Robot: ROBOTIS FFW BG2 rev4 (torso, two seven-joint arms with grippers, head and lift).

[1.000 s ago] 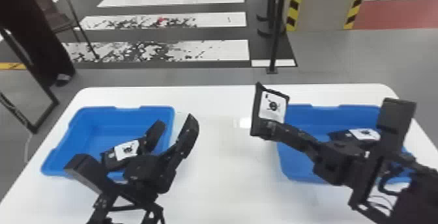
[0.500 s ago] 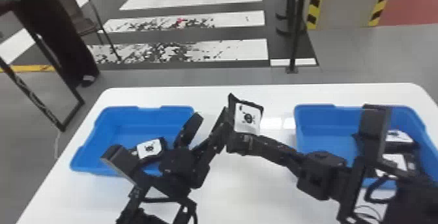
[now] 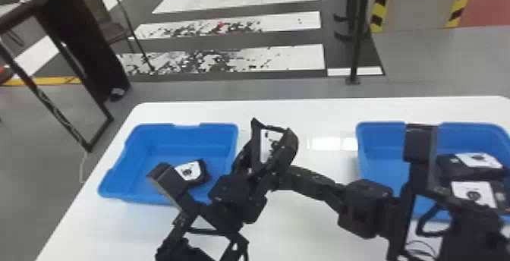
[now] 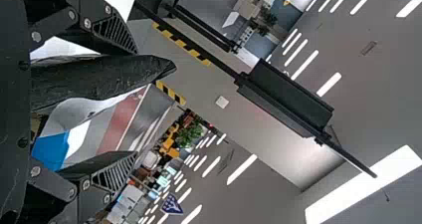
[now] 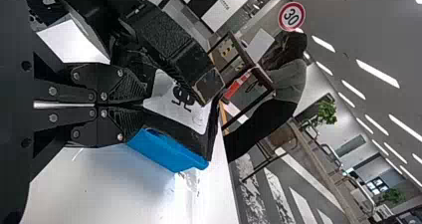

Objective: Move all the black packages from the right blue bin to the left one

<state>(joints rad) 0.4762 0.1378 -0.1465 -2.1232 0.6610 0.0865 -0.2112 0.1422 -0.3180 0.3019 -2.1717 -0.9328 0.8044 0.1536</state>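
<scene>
Black package (image 3: pixel 266 145) and right tool (image 5: pixel 144 106) are moving nearer the left bin (image 3: pixel 169 140). We are finding the right tool clenched on the package beside that bin, the left tool (image 4: pixel 133 103) spread around it. We are judging it light, pliable, best taken across its free edge.

Bench (image 3: pixel 322 116): brightly lit, with white glare just beside the right blue bin (image 3: pixel 383 142).
Ceiling lights (image 5: pixel 378 73): rows of glowing white strips in both wrist views.
Large ceiling light (image 4: pixel 363 189): solid, glaring white.
Black right arm (image 3: pixel 364 207): dark, with faint highlights.
</scene>
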